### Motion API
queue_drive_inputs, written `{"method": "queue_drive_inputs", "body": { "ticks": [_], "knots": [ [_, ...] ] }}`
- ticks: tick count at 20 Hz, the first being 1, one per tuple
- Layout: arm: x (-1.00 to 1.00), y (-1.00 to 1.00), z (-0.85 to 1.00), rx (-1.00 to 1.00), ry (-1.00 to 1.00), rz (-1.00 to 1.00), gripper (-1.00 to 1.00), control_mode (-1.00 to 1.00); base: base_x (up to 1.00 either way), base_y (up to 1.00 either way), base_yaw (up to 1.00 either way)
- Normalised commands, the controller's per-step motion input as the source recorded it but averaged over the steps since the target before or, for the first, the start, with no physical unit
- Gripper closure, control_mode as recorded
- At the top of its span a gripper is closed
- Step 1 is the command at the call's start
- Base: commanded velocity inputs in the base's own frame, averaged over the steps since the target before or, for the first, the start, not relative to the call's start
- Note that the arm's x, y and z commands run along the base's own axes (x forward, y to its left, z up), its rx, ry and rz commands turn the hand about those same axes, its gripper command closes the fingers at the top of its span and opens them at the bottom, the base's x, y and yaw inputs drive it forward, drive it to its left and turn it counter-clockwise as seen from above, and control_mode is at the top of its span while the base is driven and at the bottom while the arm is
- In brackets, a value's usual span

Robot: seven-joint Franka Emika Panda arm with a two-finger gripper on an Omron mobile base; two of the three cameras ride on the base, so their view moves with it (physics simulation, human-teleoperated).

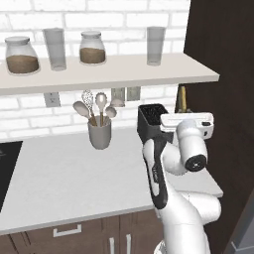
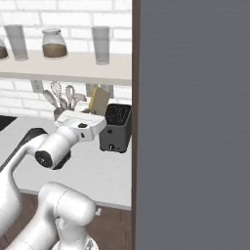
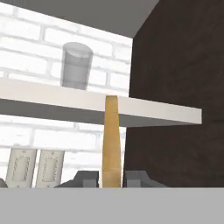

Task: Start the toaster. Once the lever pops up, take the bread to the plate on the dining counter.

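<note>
Gripper [image 3: 111, 178]: closed on the bread [image 3: 111, 140], which stands on edge between the two dark fingertips [image 3: 85, 178]. In the hand view the slice shows as a narrow tan strip rising in front of the shelf's front edge.

Bread, base views: held above and just in front of the toaster [image 2: 116, 128], clear of the slots. In the right base view its pale yellow face [image 2: 98, 100] tilts above the white hand. In the left base view only a thin sliver [image 1: 182, 99] shows beside the dark cabinet side [image 1: 223, 59].

Toaster: dark box near the right end of the white worktop [image 1: 69, 178], small pale knob on its narrow front face. The arm covers its lower part in the left base view [image 1: 151, 119].

Open room: the worktop lies bare in front of the toaster and leftward to the utensil crock [image 1: 99, 134]. The shelf [image 1: 109, 74] closes the space overhead; its underside is near the top of the slice. To the right, the dark cabinet side stands close to the toaster and the bread.

Shelf holds two jars [image 1: 92, 48] and two tumblers [image 1: 156, 45].

Hidden or cut off: a grey panel [image 2: 193, 122] blocks the right half of the right base view. A dark cooktop [image 1: 7, 168] is cut by the left edge. Wall outlets [image 3: 34, 168] are partly cut at the bottom of the hand view.
</note>
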Motion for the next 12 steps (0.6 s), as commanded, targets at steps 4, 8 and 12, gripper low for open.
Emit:
{"method": "queue_drive_inputs", "body": {
  "ticks": [4, 8, 12],
  "knots": [
    [-0.78, 0.33, 0.80, 0.06, 0.38, -0.03, 1.00, -1.00, 0.00, 0.00, 0.00],
    [-0.79, 0.23, 0.54, 0.08, 0.49, -0.06, 1.00, -1.00, 0.00, 0.00, 0.00],
    [-0.78, 0.18, 0.32, 0.11, 0.55, -0.06, 1.00, -1.00, 0.00, 0.00, 0.00]
  ]
}}
